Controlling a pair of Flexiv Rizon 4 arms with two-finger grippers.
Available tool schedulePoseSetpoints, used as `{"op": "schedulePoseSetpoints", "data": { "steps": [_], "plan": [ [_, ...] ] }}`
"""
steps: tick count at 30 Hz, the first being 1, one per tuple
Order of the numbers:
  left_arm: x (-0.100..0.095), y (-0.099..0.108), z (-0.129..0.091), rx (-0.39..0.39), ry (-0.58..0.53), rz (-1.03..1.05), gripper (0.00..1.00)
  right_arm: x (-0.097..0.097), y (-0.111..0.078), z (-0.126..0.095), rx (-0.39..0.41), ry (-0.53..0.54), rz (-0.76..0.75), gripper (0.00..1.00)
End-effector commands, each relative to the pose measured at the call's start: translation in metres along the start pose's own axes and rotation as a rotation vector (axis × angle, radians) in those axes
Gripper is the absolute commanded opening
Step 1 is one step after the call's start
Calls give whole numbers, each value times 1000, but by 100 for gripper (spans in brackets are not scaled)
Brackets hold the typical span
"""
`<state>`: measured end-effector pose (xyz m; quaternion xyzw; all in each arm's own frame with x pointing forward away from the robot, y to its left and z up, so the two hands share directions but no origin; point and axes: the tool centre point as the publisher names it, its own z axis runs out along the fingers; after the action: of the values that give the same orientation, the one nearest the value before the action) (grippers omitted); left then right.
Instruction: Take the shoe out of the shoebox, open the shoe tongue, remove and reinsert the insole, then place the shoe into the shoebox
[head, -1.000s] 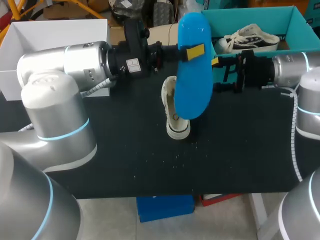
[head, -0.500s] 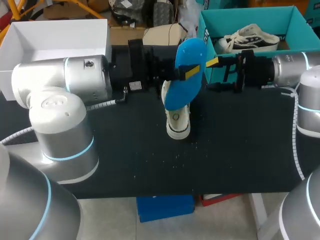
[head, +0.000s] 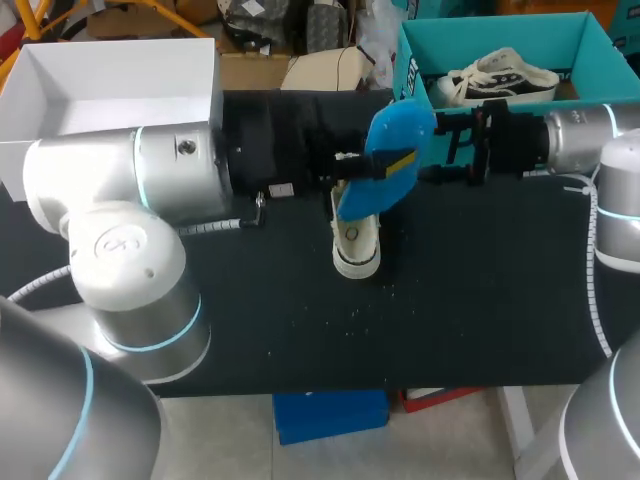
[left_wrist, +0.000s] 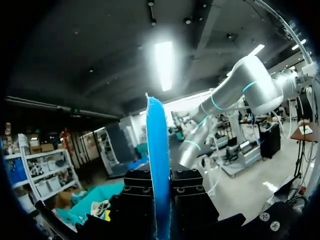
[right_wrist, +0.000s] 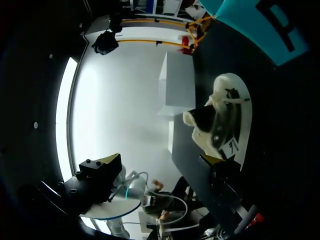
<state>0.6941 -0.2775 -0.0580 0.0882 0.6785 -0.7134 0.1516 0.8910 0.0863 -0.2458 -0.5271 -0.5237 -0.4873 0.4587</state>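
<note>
My left gripper (head: 388, 164) is shut on a blue insole (head: 402, 128), holding it tilted above the cream shoe (head: 356, 243). The shoe stands on the black table with its heel toward the front edge, and the insole's lower end hangs at its opening. In the left wrist view the insole (left_wrist: 158, 165) stands edge-on, pinched between the black fingers (left_wrist: 187, 192). My right gripper (head: 433, 150) is open just right of the insole, in front of the teal shoebox (head: 500, 25). From the right wrist the shoe (right_wrist: 223, 122) lies ahead of the open gripper (right_wrist: 160, 160), apart from it.
A second shoe (head: 505, 78) with white laces lies inside the teal shoebox at the back right. A white open box (head: 110, 70) stands at the back left. Black table (head: 480, 300) stretches bare in front of the shoe and to its right.
My left arm has pushed further right and turned its wrist, bringing the insole from high and upright down to a tilt over the shoe's opening. The right arm has kept still.
</note>
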Motion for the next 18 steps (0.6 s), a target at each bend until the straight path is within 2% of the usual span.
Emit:
{"op": "schedulePoseSetpoints", "data": {
  "steps": [1, 7, 10, 18],
  "plan": [
    [21, 26, -6, 87, 25, 179, 0, -1, 0, 1, -2, -1, -1, 100],
    [36, 46, -11, 71, 66, 414, 0, -1, 0, 1, -2, -1, -1, 100],
    [41, 63, -12, -24, 98, 501, 0, -1, 0, 1, -2, -1, -1, 100],
    [41, 63, -12, -24, 98, 501, 0, -1, 0, 1, -2, -1, -1, 100]
  ]
}}
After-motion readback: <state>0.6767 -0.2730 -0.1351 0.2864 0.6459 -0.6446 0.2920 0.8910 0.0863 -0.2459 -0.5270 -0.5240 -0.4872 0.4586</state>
